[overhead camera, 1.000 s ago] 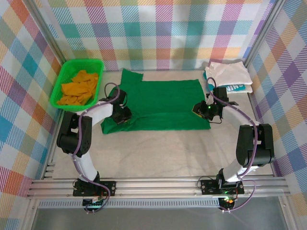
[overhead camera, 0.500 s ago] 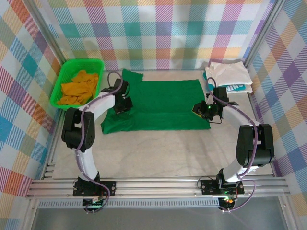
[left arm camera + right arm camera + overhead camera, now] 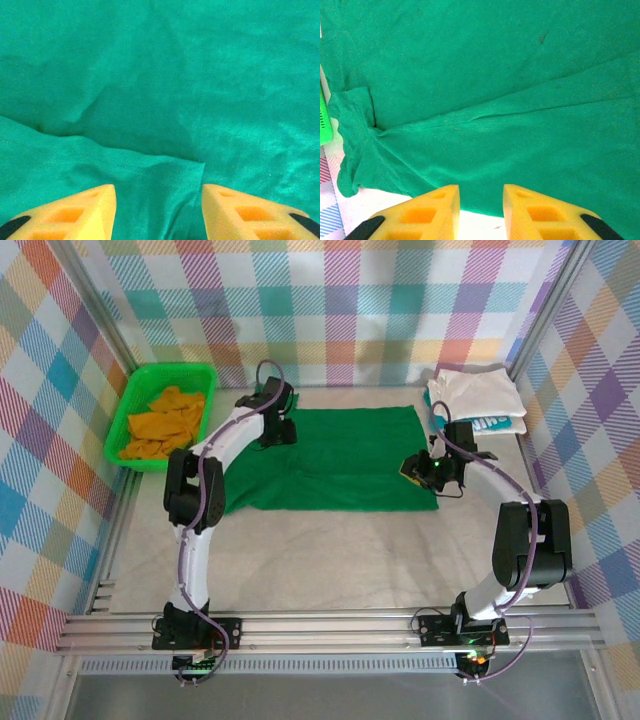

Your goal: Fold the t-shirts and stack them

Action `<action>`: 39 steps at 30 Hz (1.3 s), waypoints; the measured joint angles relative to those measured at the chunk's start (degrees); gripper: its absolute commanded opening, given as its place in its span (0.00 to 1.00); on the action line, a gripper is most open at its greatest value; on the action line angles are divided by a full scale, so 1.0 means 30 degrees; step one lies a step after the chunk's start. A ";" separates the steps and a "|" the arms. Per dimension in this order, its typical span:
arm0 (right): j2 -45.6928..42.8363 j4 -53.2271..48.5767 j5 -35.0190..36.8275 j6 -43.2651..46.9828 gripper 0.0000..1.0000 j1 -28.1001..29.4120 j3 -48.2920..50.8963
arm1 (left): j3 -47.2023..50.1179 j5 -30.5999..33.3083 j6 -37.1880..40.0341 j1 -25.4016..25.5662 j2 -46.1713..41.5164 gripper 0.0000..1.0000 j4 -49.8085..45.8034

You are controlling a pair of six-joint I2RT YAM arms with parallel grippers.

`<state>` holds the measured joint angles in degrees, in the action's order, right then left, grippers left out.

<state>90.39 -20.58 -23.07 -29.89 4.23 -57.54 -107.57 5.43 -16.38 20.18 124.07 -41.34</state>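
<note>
At the far left edge of the dark green t-shirt (image 3: pixel 340 465), the left gripper (image 3: pixel 159 192) has been brought up from the near left corner and its jaws parted, with nothing held; 1 fold is judged released. The right gripper (image 3: pixel 481 192) is held narrowly open over the shirt's right hem on the bench (image 3: pixel 330 560).

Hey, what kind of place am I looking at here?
Probably a robot test cell, not a home: an aluminium frame, plaid backdrop walls, and a dark green t-shirt spread on the table.
</note>
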 measured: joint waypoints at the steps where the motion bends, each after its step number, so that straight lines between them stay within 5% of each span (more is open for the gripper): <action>1: -0.0080 -0.0022 0.0000 0.0058 0.30 0.0036 -0.0007 | 0.0962 0.0233 0.0051 0.0000 -0.0860 0.48 0.0328; 8: -0.0291 -0.0299 0.0262 0.0444 0.28 0.0612 -0.0022 | 1.0346 0.0896 -0.1093 -0.0452 -1.0222 0.53 0.2710; 13: -0.0007 -0.0663 0.1086 0.0641 0.20 0.0882 -0.0022 | 1.5293 -0.0335 -0.2463 -0.2834 -1.3347 0.52 0.3453; 21: 0.0583 -0.1180 0.2484 0.0313 0.14 0.0918 0.0080 | 1.9759 -0.2004 -0.3555 -0.4889 -1.3792 0.50 0.3432; 29: 0.1348 -0.1042 0.2535 -0.0051 0.14 0.0918 0.0109 | 1.9489 -0.2645 -0.3621 -0.5311 -1.2131 0.36 0.5442; 39: 0.2127 -0.0707 0.2973 -0.1311 0.16 0.0627 0.0991 | 1.8010 -0.3519 -0.3475 -0.7329 -0.9508 0.32 0.5996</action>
<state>96.77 -22.70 -14.15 -33.82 6.11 -54.57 -53.54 -5.13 -26.81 -1.80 95.55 -23.35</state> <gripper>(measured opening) 0.161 0.310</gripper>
